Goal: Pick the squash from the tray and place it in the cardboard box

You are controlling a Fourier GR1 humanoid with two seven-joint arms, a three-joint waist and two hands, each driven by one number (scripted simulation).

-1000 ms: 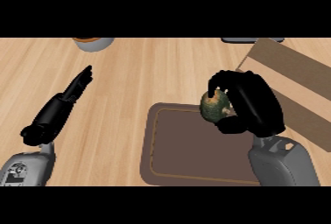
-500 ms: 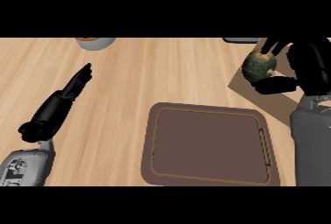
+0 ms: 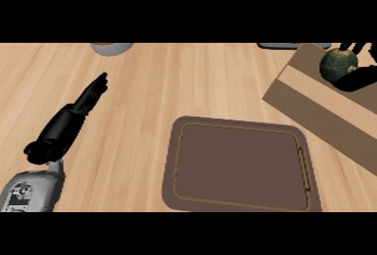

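Note:
The green and tan squash (image 3: 338, 64) hangs over the cardboard box (image 3: 316, 107) at the upper right. My right hand (image 3: 358, 77) is curled round it, with only a thumb and fingers showing at the picture's right edge. Below and to the left lies the brown tray (image 3: 242, 170), with nothing on it. My left hand (image 3: 91, 93) rests on the wooden counter at the left, fingers straight and pointing away from me, holding nothing.
A grey bowl (image 3: 111, 48) peeks in at the top edge, left of centre. A dark flat object (image 3: 283, 45) shows at the top right behind the box. Bare wooden counter lies between my left hand and the tray.
My right hand has carried the squash up off the tray and rightward, and it is over the box now. The left hand has stayed put.

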